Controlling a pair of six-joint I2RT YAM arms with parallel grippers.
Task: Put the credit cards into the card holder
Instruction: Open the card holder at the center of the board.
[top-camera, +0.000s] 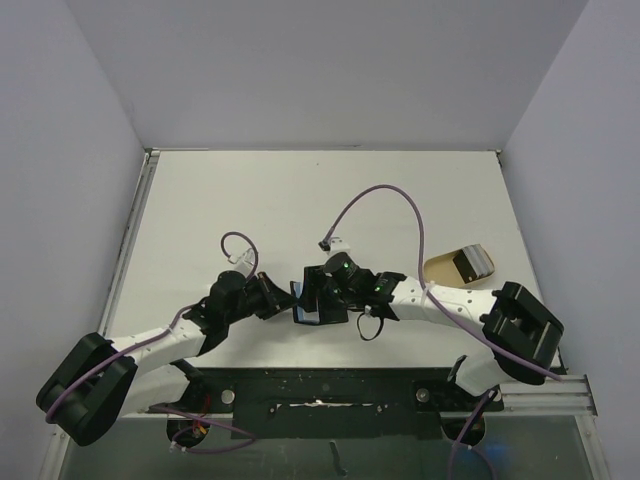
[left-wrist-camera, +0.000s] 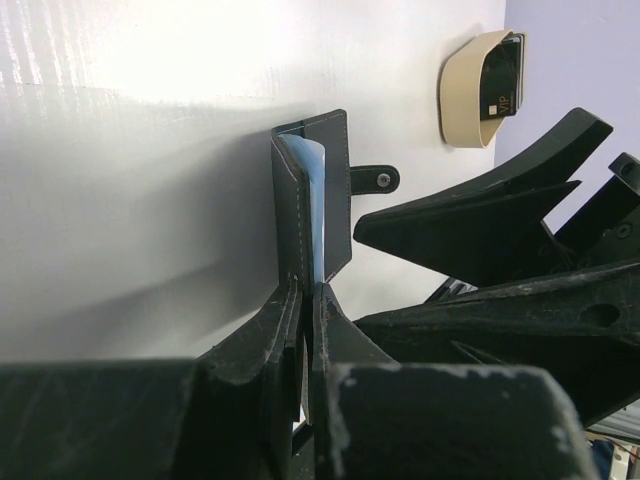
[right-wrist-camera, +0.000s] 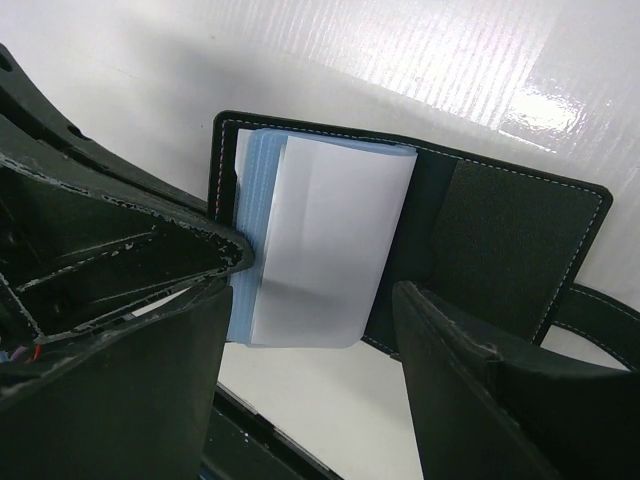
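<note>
White tabletop (top-camera: 300, 200), middle of near edge: left gripper (left-wrist-camera: 305, 300) pinches the open card holder (right-wrist-camera: 500, 240); right gripper (right-wrist-camera: 318, 280) stands spread over the empty plastic sleeves in it.

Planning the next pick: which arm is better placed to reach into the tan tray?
Right, probably: the right hand is open and nearer the tan tray; the left hand clamps the card holder.
</note>
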